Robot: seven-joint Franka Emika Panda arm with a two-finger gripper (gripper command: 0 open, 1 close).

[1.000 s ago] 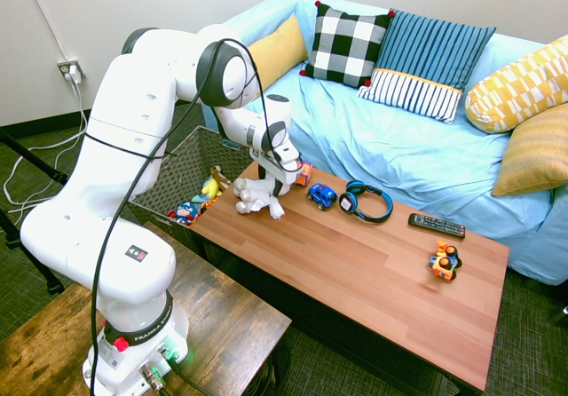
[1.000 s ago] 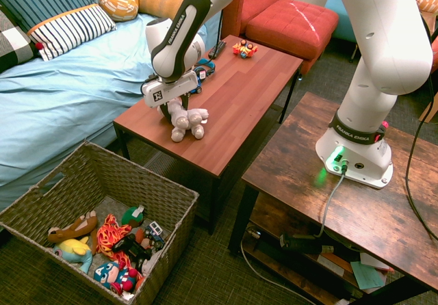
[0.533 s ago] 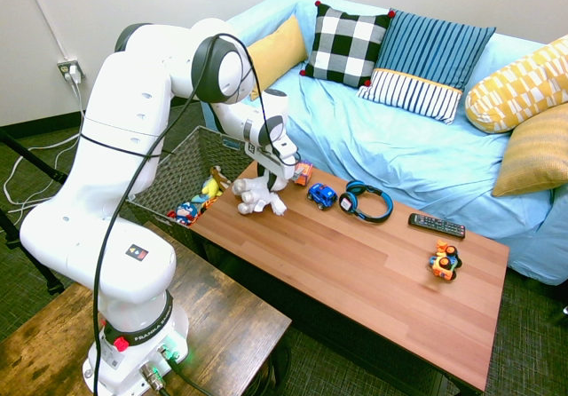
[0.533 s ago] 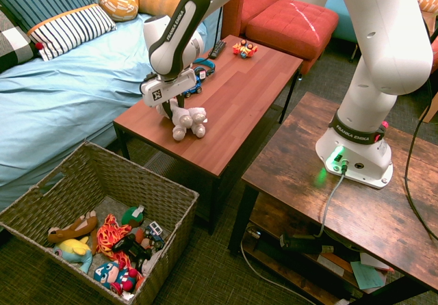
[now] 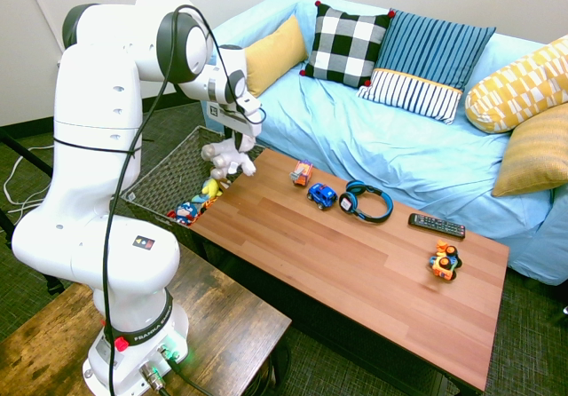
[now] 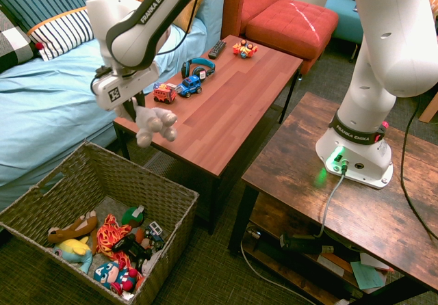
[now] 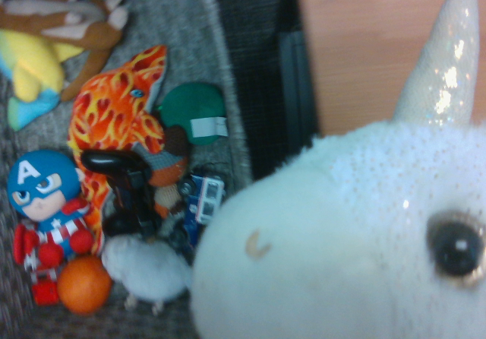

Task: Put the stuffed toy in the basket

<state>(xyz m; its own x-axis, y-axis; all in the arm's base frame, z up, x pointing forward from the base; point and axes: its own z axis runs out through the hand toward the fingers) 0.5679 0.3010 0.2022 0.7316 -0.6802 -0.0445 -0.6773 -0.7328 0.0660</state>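
My hand (image 6: pixel 137 107) is clamped on the white stuffed toy (image 6: pixel 156 124), a horned plush, holding it up near the end of the bench (image 6: pixel 226 103). The basket (image 6: pixel 179 206) stands just beside, on the floor (image 6: pixel 198 267), with Captain America (image 7: pixel 47 202), an orange ball (image 7: pixel 84 285) and other toys inside.

You're looking at a living room, or a space furnished as one: a sofa (image 5: pixel 373 138) under a pale blue cover with pillows (image 5: pixel 348 44) along it, and a low wooden table (image 5: pixel 355 263) in front. You can also see red seating (image 6: pixel 291 28) behind, a remote (image 5: pixel 437 225) and headphones (image 5: pixel 366 202) on the table, and a basket (image 6: pixel 137 182) of toys (image 6: pixel 116 276) on the dark carpet (image 6: pixel 205 264).
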